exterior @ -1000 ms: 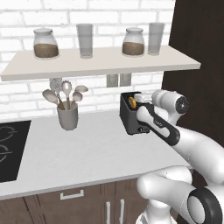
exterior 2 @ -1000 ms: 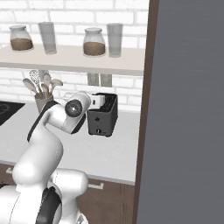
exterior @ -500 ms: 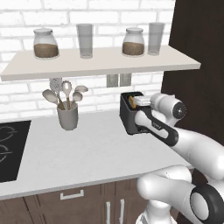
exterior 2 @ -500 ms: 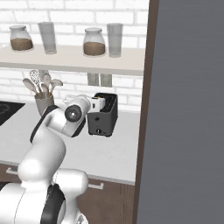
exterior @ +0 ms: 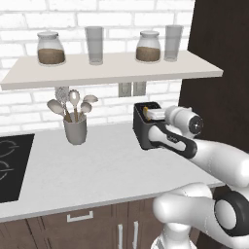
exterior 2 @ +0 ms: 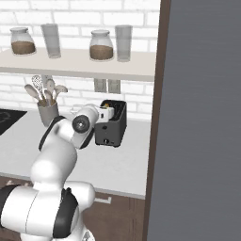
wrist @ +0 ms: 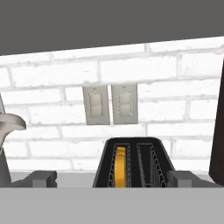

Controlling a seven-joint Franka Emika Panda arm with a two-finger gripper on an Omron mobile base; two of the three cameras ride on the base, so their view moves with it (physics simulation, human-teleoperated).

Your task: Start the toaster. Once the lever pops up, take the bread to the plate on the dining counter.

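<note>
Lengthwise, the toaster (wrist: 131,162) slots run toward the brick wall (wrist: 175,100), between the wide-open claw (wrist: 111,179) tips.

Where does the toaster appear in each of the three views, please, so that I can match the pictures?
Left base view: the toaster stands right of centre on the counter, partly behind the arm.
Right base view: it stands at centre, just right of the arm's white wrist.
Hand view: it sits at bottom centre, slots facing up.
Shared landmark: the two wall outlets on the brick above it.
</note>
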